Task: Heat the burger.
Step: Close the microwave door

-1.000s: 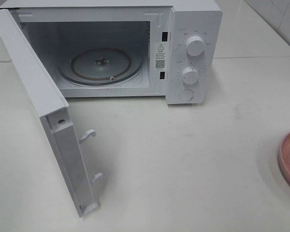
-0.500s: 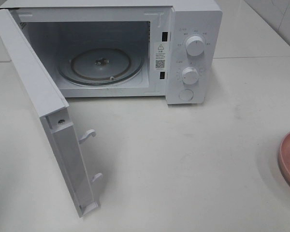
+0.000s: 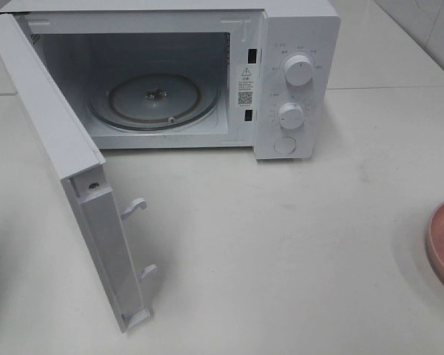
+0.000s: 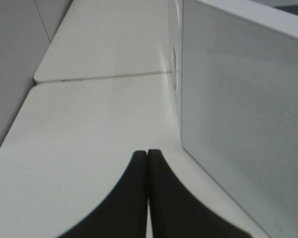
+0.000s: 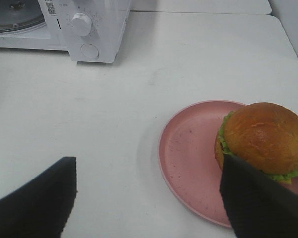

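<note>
- My left gripper (image 4: pixel 147 153) is closed, its two dark fingers (image 4: pixel 136 163) pressed together tip to tip with nothing between them.
- My right gripper (image 5: pixel 148 171) is spread wide, fingers (image 5: pixel 49 183) well apart and gripping nothing.

A warning triangle sticker (image 3: pixel 246 72) with a QR code (image 3: pixel 245 97) below it sits on the microwave (image 3: pixel 296 29) front frame, while the small print around its 2 dials (image 3: pixel 299 71) is probably too blurred to read.
</note>
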